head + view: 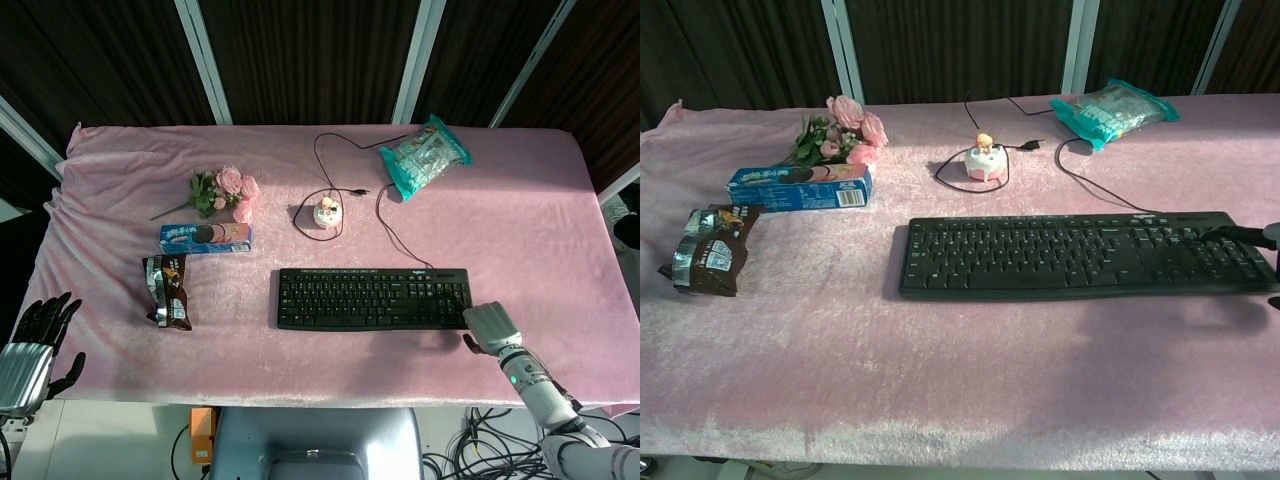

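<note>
The right hand (490,325) rests at the right end of the keyboard (373,298), a finger seemingly on the keys, grasping nothing. Pressing should go lightly, straight down. The left hand (30,350) hangs released off the surface (300,350).

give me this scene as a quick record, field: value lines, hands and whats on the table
left hand: off the table's left edge, fingers spread, holds nothing
right hand: a finger on the keyboard's right end
keyboard: black, front centre, cable runs back
snack bag: dark, front left
cookie box: blue, behind the snack bag
flowers: pink, behind the cookie box
figurine: small, behind the keyboard, black cable looped around it
teal bag: back right
table: pink cloth
</note>
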### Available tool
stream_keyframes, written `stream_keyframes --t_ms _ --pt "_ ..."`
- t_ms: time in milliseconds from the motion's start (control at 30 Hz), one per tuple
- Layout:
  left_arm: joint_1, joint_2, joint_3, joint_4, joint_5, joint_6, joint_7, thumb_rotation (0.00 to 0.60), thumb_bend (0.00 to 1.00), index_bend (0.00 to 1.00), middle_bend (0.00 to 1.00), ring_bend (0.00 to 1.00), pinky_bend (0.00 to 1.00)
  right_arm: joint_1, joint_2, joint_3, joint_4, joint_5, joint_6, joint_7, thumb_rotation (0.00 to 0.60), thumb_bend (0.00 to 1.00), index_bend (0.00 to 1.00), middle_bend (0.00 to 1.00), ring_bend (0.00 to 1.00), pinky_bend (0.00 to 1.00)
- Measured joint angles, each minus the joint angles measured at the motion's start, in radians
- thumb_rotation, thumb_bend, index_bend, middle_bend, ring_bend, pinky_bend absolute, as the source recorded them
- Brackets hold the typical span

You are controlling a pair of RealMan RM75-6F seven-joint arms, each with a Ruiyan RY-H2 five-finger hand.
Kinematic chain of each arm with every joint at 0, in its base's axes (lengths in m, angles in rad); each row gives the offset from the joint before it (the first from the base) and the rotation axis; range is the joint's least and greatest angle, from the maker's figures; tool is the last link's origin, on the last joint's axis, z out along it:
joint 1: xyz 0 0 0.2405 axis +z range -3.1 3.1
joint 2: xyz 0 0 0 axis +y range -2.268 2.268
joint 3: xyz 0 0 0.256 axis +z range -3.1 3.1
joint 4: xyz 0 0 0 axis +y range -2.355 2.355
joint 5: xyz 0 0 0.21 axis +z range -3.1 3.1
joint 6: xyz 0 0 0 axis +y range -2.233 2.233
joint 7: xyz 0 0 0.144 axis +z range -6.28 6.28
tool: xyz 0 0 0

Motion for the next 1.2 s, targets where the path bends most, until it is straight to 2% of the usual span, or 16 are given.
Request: stream_keyframes --t_ms 467,800,833,900,967,1033,1200 --pt "0.002 0.0 0.001 0.0 0.005 0.007 -0.001 0.6 0.44 0.0 0.0 0.0 0.0 0.002 -0.003 -0.003 0.0 0.007 0.003 -0.004 0.6 0.54 0.19 1.0 1.0 1.0" --pt "0.005 -0.001 0.002 0.001 0.008 0.013 0.001 0.6 0.44 0.0 0.0 0.0 0.0 -0.042 0.048 0.005 -0.053 -0.053 0.129 0.039 0.6 0.54 0.16 0.98 0.98 1.0" --pt "0.005 -0.002 0.002 0.001 0.008 0.013 0.001 0.6 0.44 0.0 0.0 0.0 0.0 -0.049 0.055 0.005 -0.061 -0.062 0.149 0.042 0.6 0.53 0.13 0.9 0.9 0.96" --pt "0.006 -0.003 0.002 0.001 0.01 0.015 0.004 0.6 0.44 0.0 0.0 0.0 0.0 -0.066 0.07 0.005 -0.079 -0.082 0.192 0.047 0.6 0.53 0.05 0.65 0.64 0.77" --pt "0.006 -0.005 0.002 0.001 0.011 0.017 0.009 0.6 0.44 0.0 0.0 0.0 0.0 -0.091 0.088 -0.001 -0.103 -0.108 0.246 0.052 0.6 0.53 0.0 0.43 0.42 0.57" --pt "0.006 -0.007 0.002 0.001 0.012 0.017 0.013 0.6 0.44 0.0 0.0 0.0 0.0 -0.133 0.107 -0.012 -0.13 -0.15 0.337 0.061 0.6 0.52 0.0 0.31 0.31 0.47" --pt "0.002 -0.009 0.004 0.001 0.017 0.012 0.015 0.6 0.44 0.0 0.0 0.0 0.0 -0.244 0.144 -0.041 -0.171 -0.305 0.585 0.092 0.599 0.5 0.0 0.21 0.21 0.41"
